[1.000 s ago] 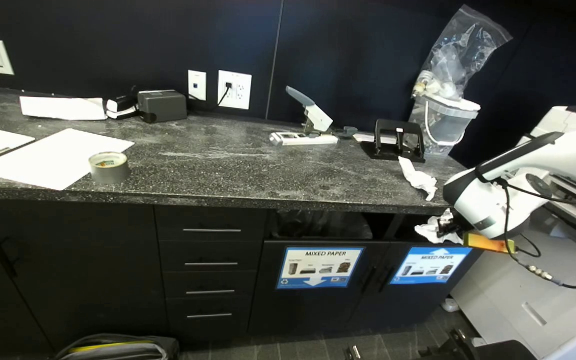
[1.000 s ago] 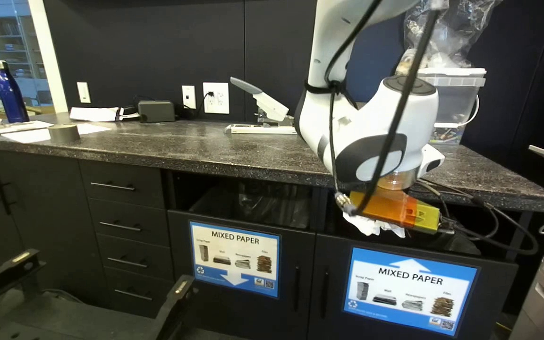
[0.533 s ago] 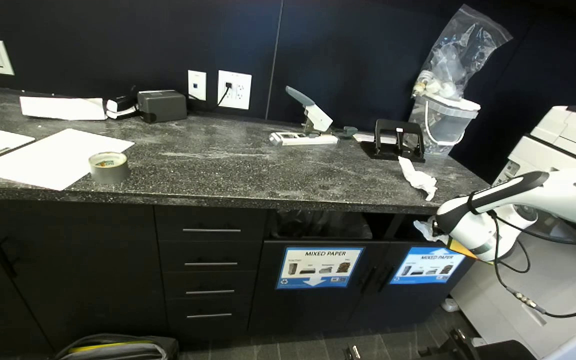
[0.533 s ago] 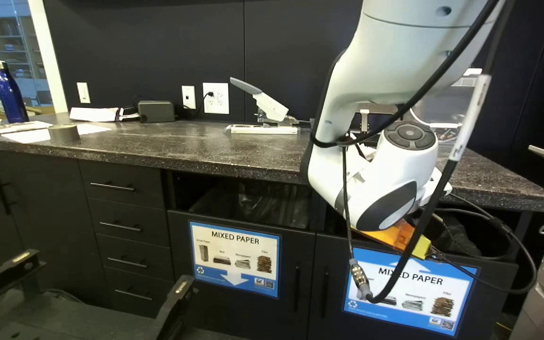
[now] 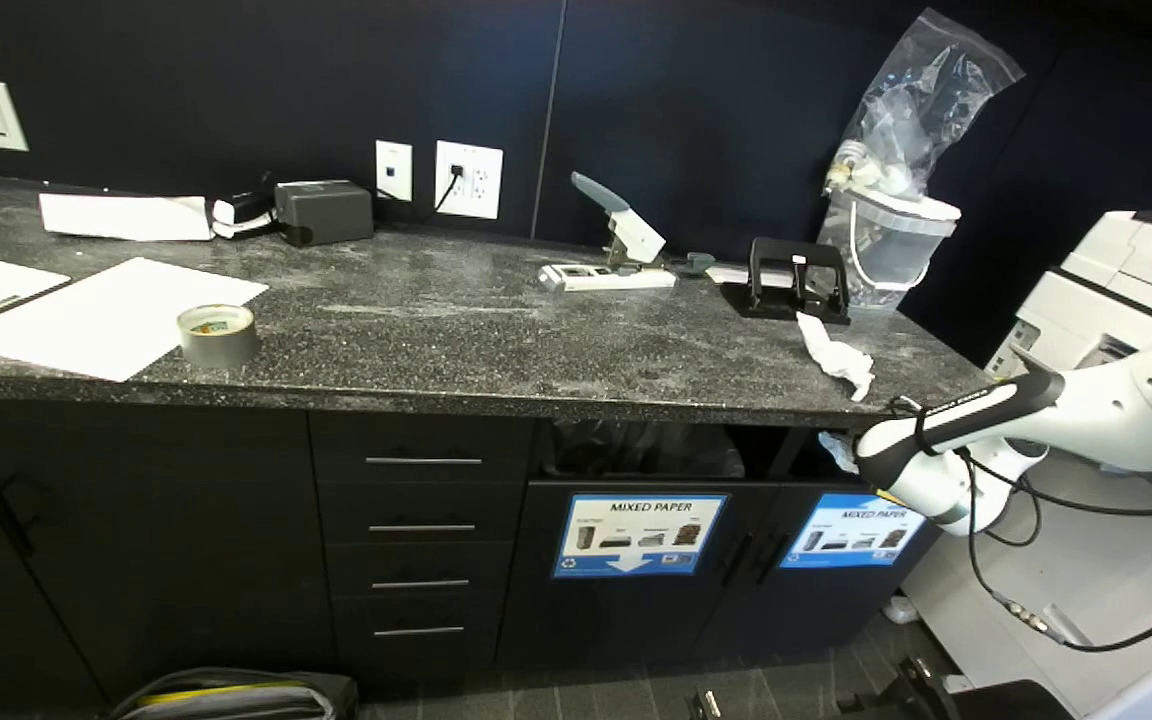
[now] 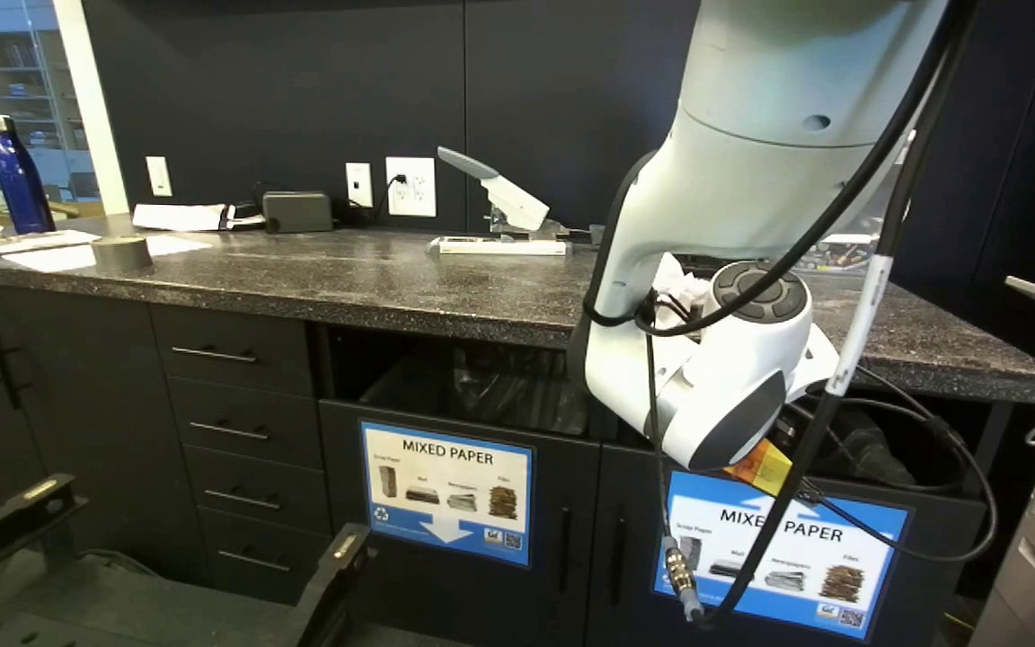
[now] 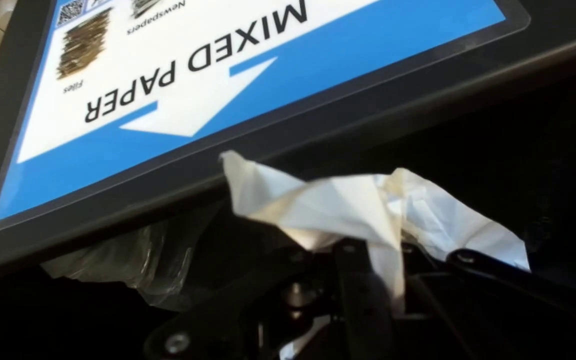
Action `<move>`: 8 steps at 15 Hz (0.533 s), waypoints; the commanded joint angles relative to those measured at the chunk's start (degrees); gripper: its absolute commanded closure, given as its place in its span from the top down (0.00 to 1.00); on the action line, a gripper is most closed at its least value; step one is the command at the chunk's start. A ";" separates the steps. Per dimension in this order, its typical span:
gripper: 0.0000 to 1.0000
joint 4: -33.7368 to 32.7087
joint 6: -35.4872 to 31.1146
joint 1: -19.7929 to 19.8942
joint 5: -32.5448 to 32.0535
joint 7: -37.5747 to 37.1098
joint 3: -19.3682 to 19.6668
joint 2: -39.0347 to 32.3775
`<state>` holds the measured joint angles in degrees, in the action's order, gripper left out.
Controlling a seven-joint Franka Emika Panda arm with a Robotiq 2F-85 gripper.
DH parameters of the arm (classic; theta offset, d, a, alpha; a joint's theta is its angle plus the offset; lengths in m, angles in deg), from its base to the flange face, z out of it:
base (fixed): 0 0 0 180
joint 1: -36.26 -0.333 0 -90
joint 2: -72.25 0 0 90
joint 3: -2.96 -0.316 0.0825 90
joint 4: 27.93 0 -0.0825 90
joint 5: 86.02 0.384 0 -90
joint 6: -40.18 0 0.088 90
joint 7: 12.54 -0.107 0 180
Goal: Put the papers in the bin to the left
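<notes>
In both exterior views we hold our arm (image 6: 751,198) bent downward, wrist (image 6: 742,386) low and tilted, and in the wrist view our black gripper (image 7: 382,248) has its fingers (image 7: 363,290) drawn together.

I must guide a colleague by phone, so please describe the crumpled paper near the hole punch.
In an exterior view, follow the dark speckled counter towards its right end, where a black hole punch stands. Just in front of it lies the crumpled paper, white and twisted. Unlike the scrap below the counter, it lies on top.
</notes>
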<state>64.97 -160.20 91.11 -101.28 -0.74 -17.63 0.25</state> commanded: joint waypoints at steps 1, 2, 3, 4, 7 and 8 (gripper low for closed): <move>0.07 -6.01 -1.75 -2.94 -2.53 -3.68 2.00 -3.53; 0.07 -6.72 -1.56 -3.45 -2.58 -4.09 2.23 -3.94; 0.07 -7.40 -1.45 -4.00 -2.76 -4.35 2.58 -4.45; 0.07 -8.12 -1.42 -4.51 -2.90 -4.56 2.87 -4.96; 0.07 -9.93 -1.37 -5.56 -3.54 -5.18 3.25 -6.23; 0.07 -10.50 -1.39 -6.08 -3.61 -5.23 3.59 -6.57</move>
<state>58.76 -160.36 86.88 -102.99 -3.71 -15.09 -4.01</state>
